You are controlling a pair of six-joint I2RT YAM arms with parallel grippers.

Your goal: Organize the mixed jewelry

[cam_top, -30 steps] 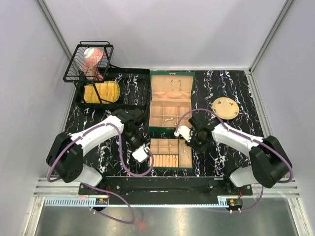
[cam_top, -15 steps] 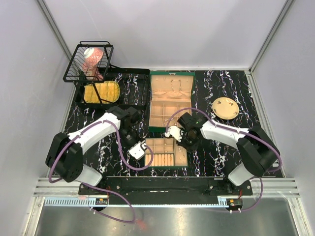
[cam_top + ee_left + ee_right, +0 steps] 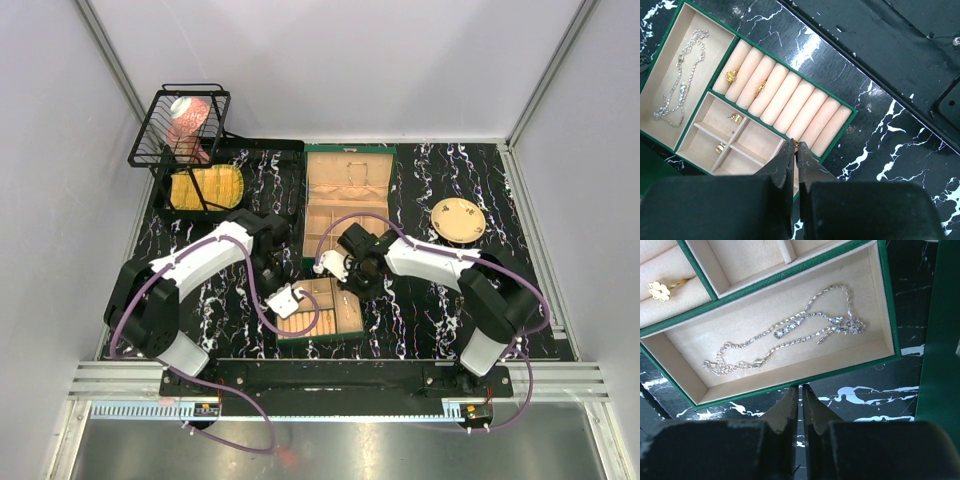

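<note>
Top external: both arms converge on the green tray [image 3: 345, 325] on the marbled surface [image 3: 440, 300]. Left wrist: left hand [image 3: 796, 147], pressed together, sits at the tray's rim; a silver chain [image 3: 680, 80] fills its long compartment. Right wrist: right hand [image 3: 801, 392], all but closed on nothing, hovers beside it. A nudge could tip the tray and scatter the pieces.

green tray [image 3: 840, 371], beige lining; silver chain [image 3: 790, 330]; black white-veined table [image 3: 430, 310].

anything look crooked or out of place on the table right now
Yes: the tray sits askew, rotated relative to the green box behind it. Inside the tray, the silver chain lies loosely bunched in the long compartment rather than laid straight.
</note>
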